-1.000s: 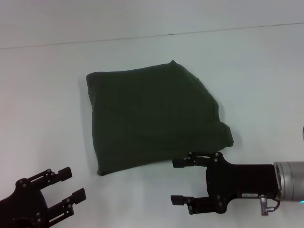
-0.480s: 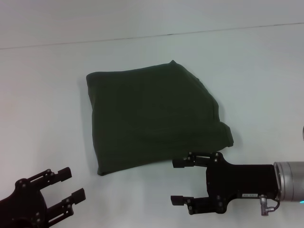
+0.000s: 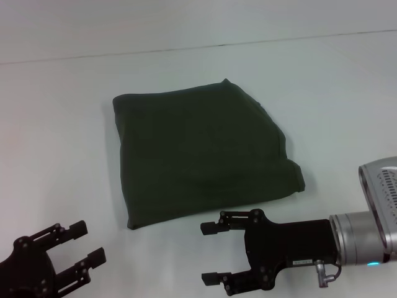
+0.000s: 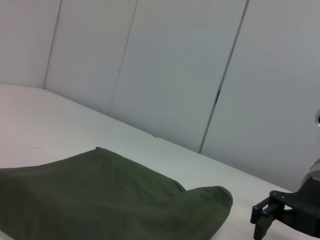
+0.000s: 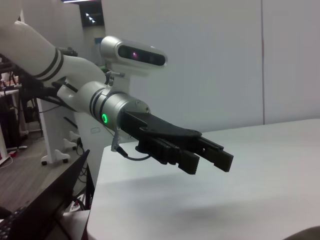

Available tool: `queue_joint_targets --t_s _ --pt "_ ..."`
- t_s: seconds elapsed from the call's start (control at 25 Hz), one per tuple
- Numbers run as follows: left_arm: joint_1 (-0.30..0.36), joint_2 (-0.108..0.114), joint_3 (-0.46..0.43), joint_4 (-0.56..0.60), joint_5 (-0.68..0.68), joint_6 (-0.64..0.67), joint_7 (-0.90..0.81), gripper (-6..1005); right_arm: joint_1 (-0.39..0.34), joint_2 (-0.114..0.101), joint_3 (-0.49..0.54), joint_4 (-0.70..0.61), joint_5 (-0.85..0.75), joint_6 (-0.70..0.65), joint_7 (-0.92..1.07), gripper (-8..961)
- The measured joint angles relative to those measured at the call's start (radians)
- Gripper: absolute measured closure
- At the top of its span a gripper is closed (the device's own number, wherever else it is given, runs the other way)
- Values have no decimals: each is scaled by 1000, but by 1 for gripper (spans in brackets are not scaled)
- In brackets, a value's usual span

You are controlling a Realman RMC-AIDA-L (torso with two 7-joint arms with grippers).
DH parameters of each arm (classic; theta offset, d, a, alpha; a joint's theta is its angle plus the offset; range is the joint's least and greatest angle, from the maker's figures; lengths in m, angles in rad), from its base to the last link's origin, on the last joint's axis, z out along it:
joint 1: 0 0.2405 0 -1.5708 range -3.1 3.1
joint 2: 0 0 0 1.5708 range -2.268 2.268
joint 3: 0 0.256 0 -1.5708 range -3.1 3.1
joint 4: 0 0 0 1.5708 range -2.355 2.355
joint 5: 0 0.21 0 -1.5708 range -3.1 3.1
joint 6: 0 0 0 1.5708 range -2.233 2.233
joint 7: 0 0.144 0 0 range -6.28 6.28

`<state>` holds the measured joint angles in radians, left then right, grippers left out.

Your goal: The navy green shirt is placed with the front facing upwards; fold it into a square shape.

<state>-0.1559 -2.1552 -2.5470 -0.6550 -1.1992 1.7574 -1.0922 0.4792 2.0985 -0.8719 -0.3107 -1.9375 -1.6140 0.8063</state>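
**Operator:** On the white table (image 3: 56,124), about mid-way across, I have the navy green shirt (image 3: 201,158) lying flat as a compact, roughly four-sided bundle. Only plain green cloth faces up; I see no lettering and no collar. The far-right corner slants off and the right edge bulges a little, so it is nearly square, not exactly.

**Second:** Where are your grippers relative to it?

**Operator:** Both are off the cloth, on the near side. The right gripper (image 3: 214,253) hovers just near of the shirt's near edge, toward its right half, with its fingers spread and pointing left, holding nothing. The left gripper (image 3: 84,243) sits at the near-left corner of my head view, near the bundle's near-left corner but apart from it, fingers also spread and empty.

**Second:** Why hold them there?

**Operator:** My reading is that the folding is essentially finished, so I keep both clear to avoid dragging a layer open. From the left wrist camera the shirt looks low and settled, with the right gripper beyond its end.
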Motion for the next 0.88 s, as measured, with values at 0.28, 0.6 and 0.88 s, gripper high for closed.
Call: queue_joint_targets --t_s 0.28,0.6,0.88 --pt "0 -1 -9 0 0 1 2 366 0 -1 -1 0 10 3 0 136" --pt "0 -2 -9 0 0 2 1 366 8 2 -7 2 10 2 -1 136" --pt "0 -3 -9 0 0 2 3 367 9 2 -2 9 23 0 -13 137"
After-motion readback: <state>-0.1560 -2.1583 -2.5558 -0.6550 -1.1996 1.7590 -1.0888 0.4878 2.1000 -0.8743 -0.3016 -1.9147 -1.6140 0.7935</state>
